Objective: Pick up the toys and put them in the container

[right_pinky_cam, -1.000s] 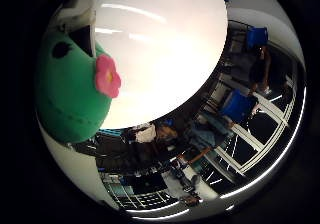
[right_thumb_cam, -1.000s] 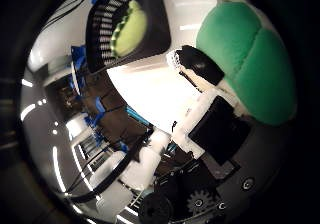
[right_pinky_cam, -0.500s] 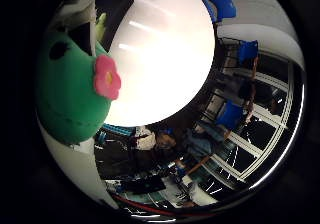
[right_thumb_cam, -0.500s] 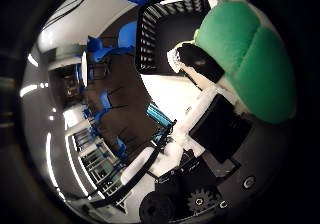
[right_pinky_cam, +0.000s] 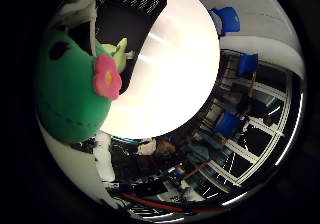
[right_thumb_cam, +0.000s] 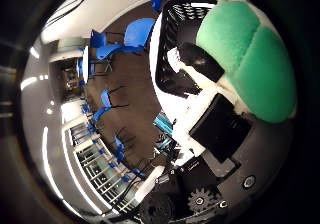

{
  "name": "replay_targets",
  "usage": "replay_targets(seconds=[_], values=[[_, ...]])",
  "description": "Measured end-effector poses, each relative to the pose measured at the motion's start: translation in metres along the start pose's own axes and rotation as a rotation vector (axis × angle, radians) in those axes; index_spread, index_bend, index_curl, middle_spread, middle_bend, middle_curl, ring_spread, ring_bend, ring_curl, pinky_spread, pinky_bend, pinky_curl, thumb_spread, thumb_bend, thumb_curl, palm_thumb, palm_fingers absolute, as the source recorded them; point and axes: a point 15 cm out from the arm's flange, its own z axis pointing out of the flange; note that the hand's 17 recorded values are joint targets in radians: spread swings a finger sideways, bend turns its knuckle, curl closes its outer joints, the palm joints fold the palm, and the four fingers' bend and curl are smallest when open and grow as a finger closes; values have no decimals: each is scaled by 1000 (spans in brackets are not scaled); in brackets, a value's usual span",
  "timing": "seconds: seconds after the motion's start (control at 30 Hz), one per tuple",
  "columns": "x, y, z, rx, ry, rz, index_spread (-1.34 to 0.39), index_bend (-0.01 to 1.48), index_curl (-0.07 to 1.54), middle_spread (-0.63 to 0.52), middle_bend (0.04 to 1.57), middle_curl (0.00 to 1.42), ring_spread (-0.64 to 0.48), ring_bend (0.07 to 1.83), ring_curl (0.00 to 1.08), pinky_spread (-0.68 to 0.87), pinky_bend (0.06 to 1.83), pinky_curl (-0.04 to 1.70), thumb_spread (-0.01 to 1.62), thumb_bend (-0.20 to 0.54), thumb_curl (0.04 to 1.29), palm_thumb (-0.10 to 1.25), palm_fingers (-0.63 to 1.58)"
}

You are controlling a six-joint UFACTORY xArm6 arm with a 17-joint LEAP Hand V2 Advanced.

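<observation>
A green plush toy (right_pinky_cam: 65, 99) with a pink flower (right_pinky_cam: 107, 77) fills much of both palm views, close to the palm. My hand (right_thumb_cam: 215, 129) is shut on it, and a black fingertip (right_thumb_cam: 200, 61) curls against the toy's side. Beside the held toy stands a black mesh basket (right_thumb_cam: 172, 31) on the round white table (right_pinky_cam: 170, 74). A yellow-green toy (right_pinky_cam: 118, 51) lies inside the basket, partly hidden behind the green plush.
Blue chairs (right_thumb_cam: 135, 34) stand on the dark floor beyond the table's edge, and more of them (right_pinky_cam: 227, 19) stand along the white wall. Windows and railings run round the far side of the room.
The whole picture has swung, so the hand has moved with the green plush. The black basket now sits much closer to the held toy than one second ago.
</observation>
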Motion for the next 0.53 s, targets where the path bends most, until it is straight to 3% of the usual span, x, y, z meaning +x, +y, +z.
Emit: replay_targets(seconds=[0.07,0.17,0.27,0.4,0.53], values=[[-2,-12,4,22,-11,6,-322,940,1042,-261,1141,1105,-286,1301,918,-209,1217,1156,1329,-20,500,896,951],[-4,-23,15,15,-32,22,-334,607,943,-260,996,961,-276,1208,768,-359,1069,948,1352,-21,438,781,973],[-3,-25,25,-11,-39,25,-381,294,832,-278,809,858,-296,1082,675,-487,1038,838,1349,-17,401,740,592],[-3,-26,30,-21,-41,24,-469,271,718,-276,659,757,-234,904,574,-352,842,764,1340,-13,363,720,350],[-2,-26,31,-22,-42,21,-482,282,640,-253,605,688,-178,830,510,-142,709,714,1332,-13,338,710,334]])
